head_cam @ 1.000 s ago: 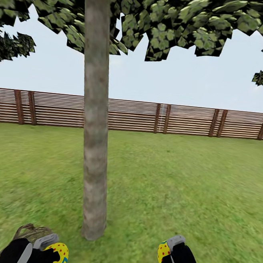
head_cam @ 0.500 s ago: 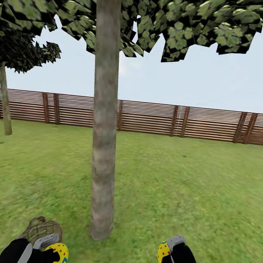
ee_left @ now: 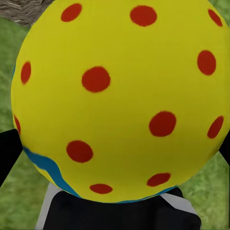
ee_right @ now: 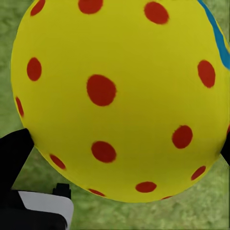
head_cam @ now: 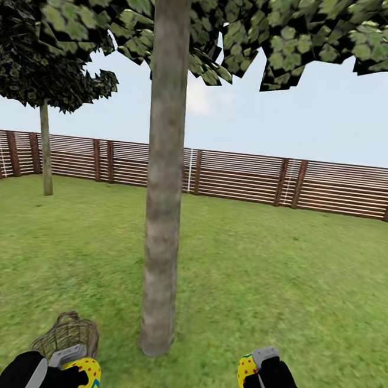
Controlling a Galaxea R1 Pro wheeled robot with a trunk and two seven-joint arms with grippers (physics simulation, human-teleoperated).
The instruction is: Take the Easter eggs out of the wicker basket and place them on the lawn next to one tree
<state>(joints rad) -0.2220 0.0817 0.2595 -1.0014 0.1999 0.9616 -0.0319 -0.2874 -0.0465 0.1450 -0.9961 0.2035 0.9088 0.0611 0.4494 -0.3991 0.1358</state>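
Note:
My left gripper (head_cam: 76,369) is shut on a yellow Easter egg (head_cam: 84,375) with red dots, low at the left of the head view. That egg (ee_left: 120,98) looms close in the left wrist view. My right gripper (head_cam: 253,379) is shut on a second Easter egg (head_cam: 250,382), which shows close up (ee_right: 120,96) in the right wrist view. The wicker basket (head_cam: 66,335) stands on the lawn (head_cam: 269,272) just behind the left gripper, left of the tree (head_cam: 162,215). The thick pale trunk rises between the two grippers, a short way ahead.
A brown slatted fence (head_cam: 249,178) closes the lawn at the back. A thin-trunked tree (head_cam: 46,150) stands far left near the fence. Open grass spreads to the right of the thick trunk.
The whole view has swung left: trunk and fence shifted right in the picture, the basket and the thin-trunked tree came further into view. Both grippers keep their eggs in the same place.

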